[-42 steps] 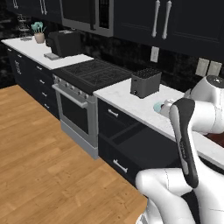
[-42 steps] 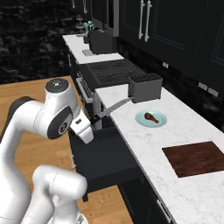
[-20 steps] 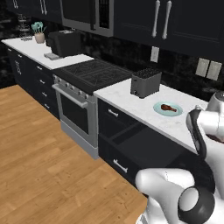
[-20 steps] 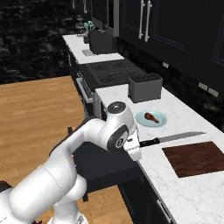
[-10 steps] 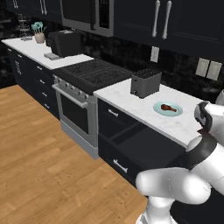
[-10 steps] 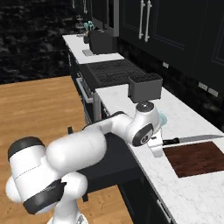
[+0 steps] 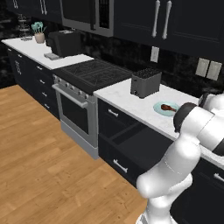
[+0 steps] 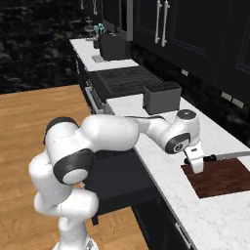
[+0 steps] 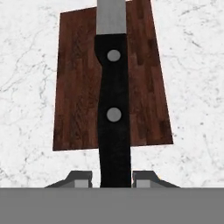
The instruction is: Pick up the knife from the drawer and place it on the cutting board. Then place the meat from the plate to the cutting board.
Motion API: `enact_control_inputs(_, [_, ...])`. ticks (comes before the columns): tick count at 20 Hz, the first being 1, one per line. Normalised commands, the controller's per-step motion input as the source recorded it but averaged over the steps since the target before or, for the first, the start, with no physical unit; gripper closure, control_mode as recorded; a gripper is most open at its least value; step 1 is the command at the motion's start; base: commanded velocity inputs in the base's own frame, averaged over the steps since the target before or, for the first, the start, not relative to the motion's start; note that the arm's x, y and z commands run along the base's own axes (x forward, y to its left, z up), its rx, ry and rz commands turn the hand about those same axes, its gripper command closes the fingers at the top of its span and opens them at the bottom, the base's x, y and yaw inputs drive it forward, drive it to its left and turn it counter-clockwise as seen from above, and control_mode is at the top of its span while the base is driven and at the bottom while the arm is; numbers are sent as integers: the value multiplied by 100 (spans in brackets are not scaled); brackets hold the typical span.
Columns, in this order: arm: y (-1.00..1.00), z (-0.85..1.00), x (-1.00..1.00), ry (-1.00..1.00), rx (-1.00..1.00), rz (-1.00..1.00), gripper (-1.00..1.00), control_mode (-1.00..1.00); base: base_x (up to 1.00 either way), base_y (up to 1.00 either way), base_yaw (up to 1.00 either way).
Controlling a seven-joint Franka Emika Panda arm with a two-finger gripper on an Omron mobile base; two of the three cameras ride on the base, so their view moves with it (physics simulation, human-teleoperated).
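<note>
Jaws clamped on the knife (image 9: 113, 100) have swung from beside the cutting board (image 9: 78, 87) to above it.

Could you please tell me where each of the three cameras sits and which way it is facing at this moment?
Left base view: behind the arm's left, facing the black open drawer and pale blue round plate; white arm at lower right.
Right base view: behind its right, facing the dark reddish-brown wooden cutting board; arm reaches from lower left, gripper holding the black-handled knife.
Hand view: on the hand, looking down at knife over board.
Shared: both base views show the dark toaster.
</note>
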Motion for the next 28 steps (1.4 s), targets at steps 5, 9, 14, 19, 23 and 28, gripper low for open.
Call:
enact_control_inputs(5, [-56, -15, 0, 1, 0, 14, 100, -100, 0, 0, 0])
enact_control_inputs(9, [-22, -8, -4, -2, 0, 10, 100, -100, 0, 0, 0])
enact_control_inputs(14, [-17, -10, -3, 0, 3, 2, 100, -100, 0, 0, 0])
enact_control_inputs(19, [-18, -4, 0, 0, 2, -4, 100, -100, 0, 0, 0])
enact_control_inputs(23, [0, -24, -5, 0, 0, 0, 100, -100, 0, 0, 0])
enact_control_inputs(28, [0, -36, -2, 0, -3, 0, 100, -100, 0, 0, 0])
